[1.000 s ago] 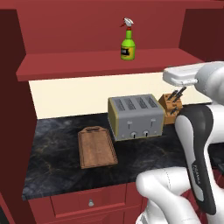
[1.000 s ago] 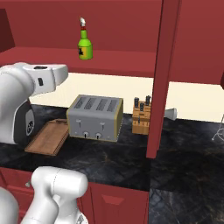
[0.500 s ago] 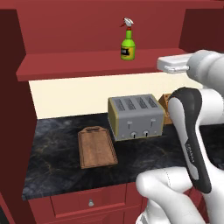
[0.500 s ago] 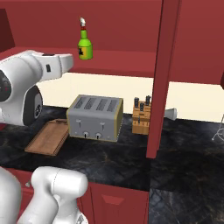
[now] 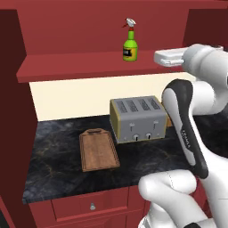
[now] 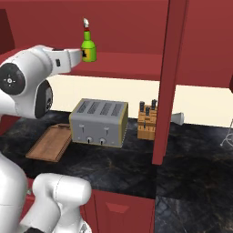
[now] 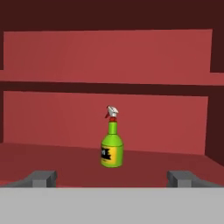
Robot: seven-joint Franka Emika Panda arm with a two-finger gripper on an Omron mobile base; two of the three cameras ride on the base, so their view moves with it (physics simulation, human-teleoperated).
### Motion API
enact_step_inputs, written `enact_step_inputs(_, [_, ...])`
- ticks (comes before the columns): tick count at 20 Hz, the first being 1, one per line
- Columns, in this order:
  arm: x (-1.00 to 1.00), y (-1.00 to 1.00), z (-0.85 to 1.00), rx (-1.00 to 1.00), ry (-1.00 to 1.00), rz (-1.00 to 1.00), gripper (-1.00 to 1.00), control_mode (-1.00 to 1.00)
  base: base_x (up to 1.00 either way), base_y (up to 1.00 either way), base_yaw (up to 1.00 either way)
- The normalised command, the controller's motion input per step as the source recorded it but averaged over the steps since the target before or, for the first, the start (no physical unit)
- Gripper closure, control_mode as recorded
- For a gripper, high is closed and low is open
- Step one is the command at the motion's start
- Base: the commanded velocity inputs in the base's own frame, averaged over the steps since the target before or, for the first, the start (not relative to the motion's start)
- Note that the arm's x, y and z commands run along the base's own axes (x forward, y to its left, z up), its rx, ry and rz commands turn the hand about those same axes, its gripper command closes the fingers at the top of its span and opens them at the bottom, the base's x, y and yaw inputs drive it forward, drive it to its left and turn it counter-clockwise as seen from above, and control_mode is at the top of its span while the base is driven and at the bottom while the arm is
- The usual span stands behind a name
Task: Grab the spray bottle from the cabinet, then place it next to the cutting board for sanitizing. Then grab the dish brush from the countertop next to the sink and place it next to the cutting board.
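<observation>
Claw [image 7: 112, 179] held level at cabinet shelf height, 2 finger tips [image 7: 41, 178] spread wide apart, nothing gripped. Spray bottle [image 7: 111, 142] seen straight ahead of claw, centred between tips, apart from them, upright on red shelf of cabinet [image 5: 84, 67]. Below claw: toaster [image 5: 138, 118] on black countertop [image 5: 53, 147], cutting board [image 5: 98, 149] flat beside toaster; knife block [image 6: 147, 123] at toaster's other side

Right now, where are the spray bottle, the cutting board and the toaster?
spray bottle [image 7: 111, 151]: hand view, on its green body.
cutting board [image 5: 98, 150]: left base view, middle of its wooden face.
toaster [image 6: 99, 123]: right base view, on its grey front.
</observation>
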Motion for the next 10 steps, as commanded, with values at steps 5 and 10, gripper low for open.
enact_step_inputs(5, [0.44,0.13,0.01,0.0,0.08,0.0,-1.0,-1.0,0.0,0.0,0.0])
enact_step_inputs(10, [0.47,0.09,0.0,0.0,0.0,0.0,-1.0,-1.0,0.0,0.0,0.0])
